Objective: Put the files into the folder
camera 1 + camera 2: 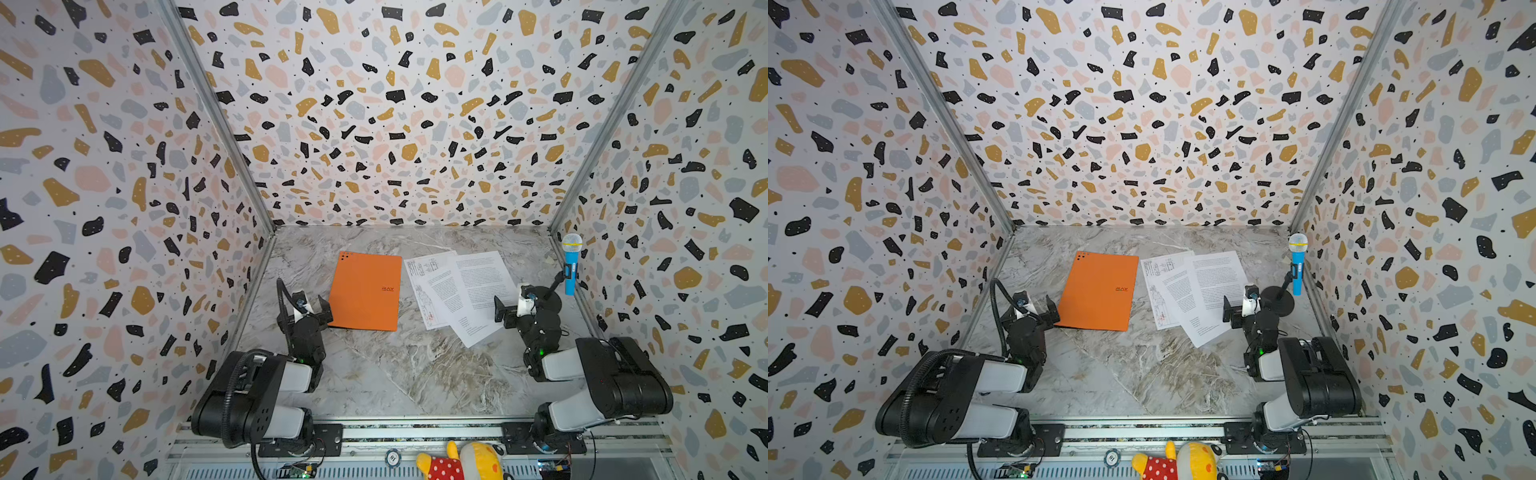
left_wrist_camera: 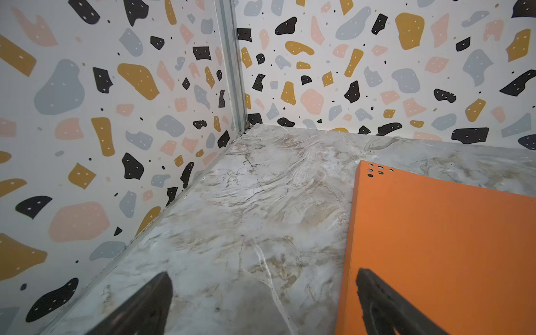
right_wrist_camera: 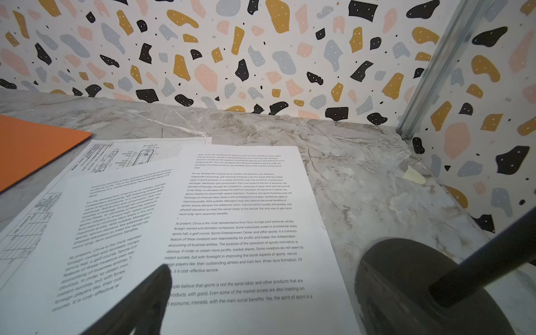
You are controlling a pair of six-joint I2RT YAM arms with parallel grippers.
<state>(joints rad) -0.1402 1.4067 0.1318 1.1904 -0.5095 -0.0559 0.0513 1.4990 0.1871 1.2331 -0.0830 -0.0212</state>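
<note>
The orange folder (image 1: 365, 291) (image 1: 1098, 291) lies shut and flat on the marble table, left of centre. The files (image 1: 461, 291) (image 1: 1196, 291) are three overlapping white sheets fanned out to its right. A line-drawing sheet (image 3: 130, 153) is lowest, with two text sheets (image 3: 240, 217) over it. My left gripper (image 1: 312, 309) (image 2: 263, 272) is open at the folder's near left corner. One of its fingers (image 2: 383, 304) is over the orange cover (image 2: 435, 246), the other over bare table. My right gripper (image 1: 513, 305) (image 3: 262, 278) is open above the right text sheet and holds nothing.
A blue toy microphone (image 1: 571, 266) stands on a black round-based stand (image 1: 544, 299) (image 3: 406, 290) close beside the right gripper, against the right wall. Patterned walls close in three sides. A plush toy (image 1: 461, 463) lies beyond the front rail. A small scrap of tape (image 3: 414, 175) sits near the right wall.
</note>
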